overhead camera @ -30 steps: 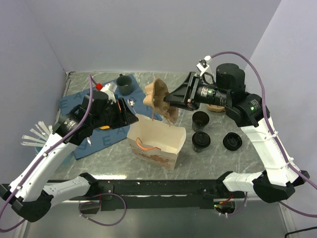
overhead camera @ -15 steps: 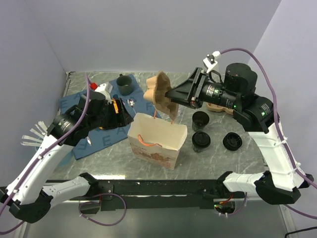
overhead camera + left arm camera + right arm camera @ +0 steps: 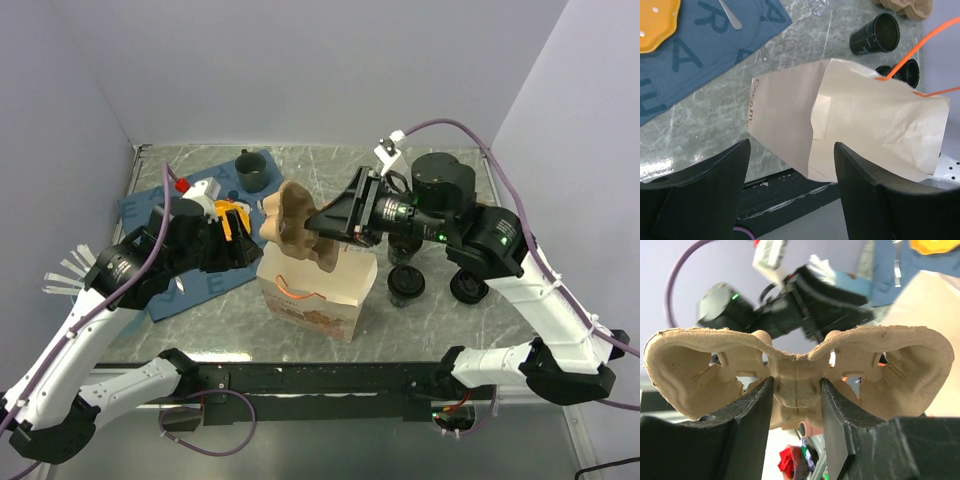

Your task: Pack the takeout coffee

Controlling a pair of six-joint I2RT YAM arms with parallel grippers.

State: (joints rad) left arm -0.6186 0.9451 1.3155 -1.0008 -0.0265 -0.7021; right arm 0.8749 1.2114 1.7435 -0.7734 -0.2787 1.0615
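Note:
My right gripper (image 3: 318, 222) is shut on the middle ridge of the brown pulp two-cup tray (image 3: 290, 222) and holds it on edge in the air over the open top of the paper bag (image 3: 318, 292). In the right wrist view the tray (image 3: 700, 365) fills the frame, with the gripper (image 3: 796, 405) pinching its centre. My left gripper (image 3: 243, 247) is open and empty just left of the bag; its wrist view shows the bag (image 3: 855, 125) beyond the gripper (image 3: 790, 200). A dark open cup (image 3: 875, 35) and a second cup (image 3: 405, 283) stand right of the bag. A black lid (image 3: 468, 285) lies further right.
A blue cloth (image 3: 150, 215) at the left carries a yellow plate (image 3: 655, 20), a spoon (image 3: 730, 15) and a dark green mug (image 3: 250, 170). The bag has orange handles (image 3: 920, 40). A stack of pulp trays (image 3: 905, 6) sits behind the cups. White cutlery (image 3: 70, 272) fans at the left edge.
My right gripper has carried the pulp tray left and toward the front, from behind the bag to over its opening. My left gripper has drawn back a little to the left.

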